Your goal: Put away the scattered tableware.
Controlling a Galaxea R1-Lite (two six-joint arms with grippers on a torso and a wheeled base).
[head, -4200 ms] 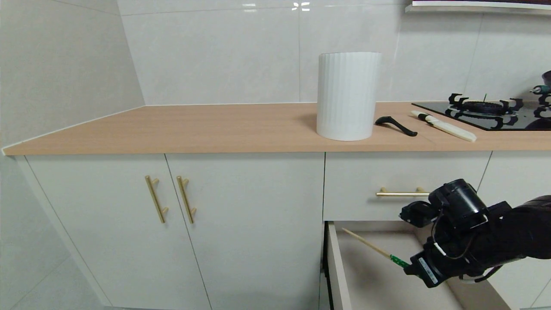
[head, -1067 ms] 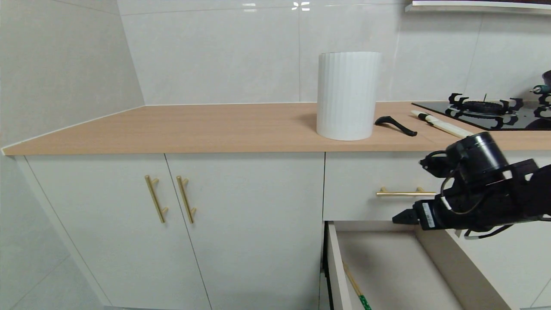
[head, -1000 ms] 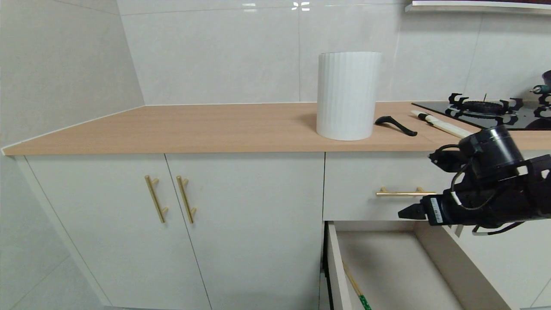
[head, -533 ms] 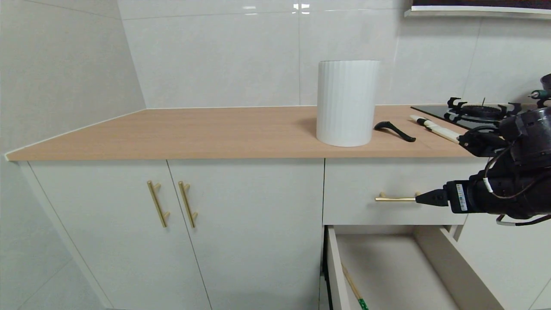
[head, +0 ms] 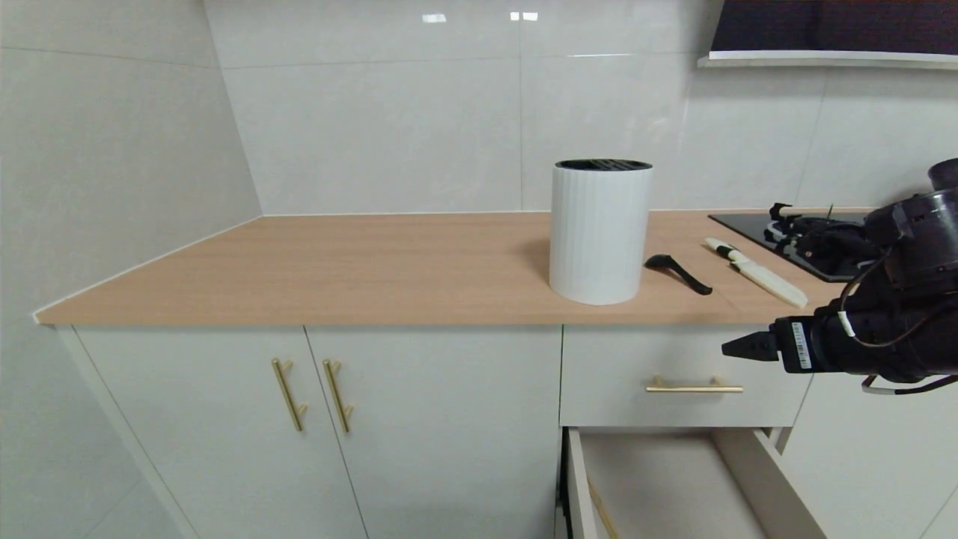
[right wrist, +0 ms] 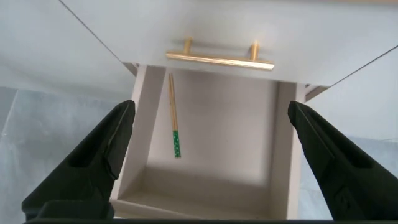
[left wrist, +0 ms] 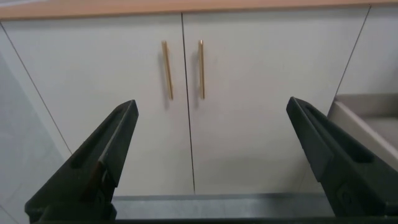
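A chopstick [right wrist: 173,112] with a green end lies in the open lower drawer [right wrist: 230,143], along its left wall; in the head view the chopstick [head: 601,510] is a thin sliver by the drawer's wall [head: 578,486]. My right gripper [right wrist: 210,109] hangs above the drawer, open and holding nothing, level with the shut upper drawer's front in the head view [head: 742,348]. On the counter lie a black spoon [head: 677,273] and a white knife [head: 757,272], right of a white ribbed holder [head: 601,232]. My left gripper [left wrist: 210,107] is open, facing the cabinet doors.
The shut upper drawer has a gold bar handle [head: 694,388]. Two cabinet doors with gold handles [head: 313,393] stand to the left. A black hob [head: 812,233] sits at the counter's right end. The wooden counter [head: 359,269] is bare left of the holder.
The right gripper let go of the chopstick, which now lies in the drawer, and rose up to the right. The head camera has lifted, so the whole scene sits lower.
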